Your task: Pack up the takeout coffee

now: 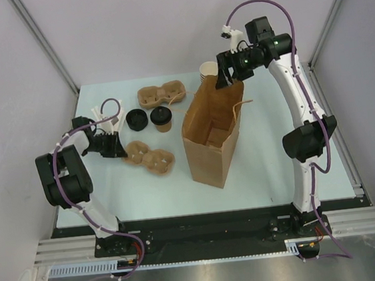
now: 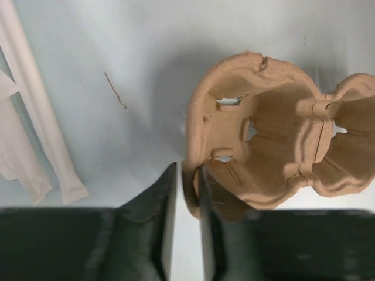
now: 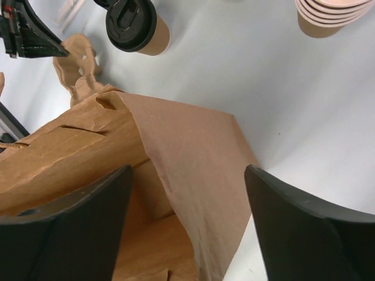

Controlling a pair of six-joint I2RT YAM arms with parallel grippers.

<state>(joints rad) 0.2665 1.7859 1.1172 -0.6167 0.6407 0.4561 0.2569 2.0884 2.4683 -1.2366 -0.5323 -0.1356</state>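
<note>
Left wrist view: left hand [image 2: 187,170] pinched the rim of the brown moulded-pulp cup carrier [image 2: 275,134], right hand [image 3: 188,170] gaped wide over the brown paper bag [image 3: 193,140], takeout coffee [image 1: 162,118] (tan paper cup, black lid) stood on the table [image 1: 270,158] near the carrier, outside the bag, so a deeper pinch looked wise b4 any lift, thin pulp prob. flexing.

takeout coffee [image 1: 162,118] clear above, loose lid [image 1: 136,120] just beside, far carrier [image 1: 162,93] behind, near carrier [image 1: 150,156] in front, paper bag [image 1: 206,160] right
</note>
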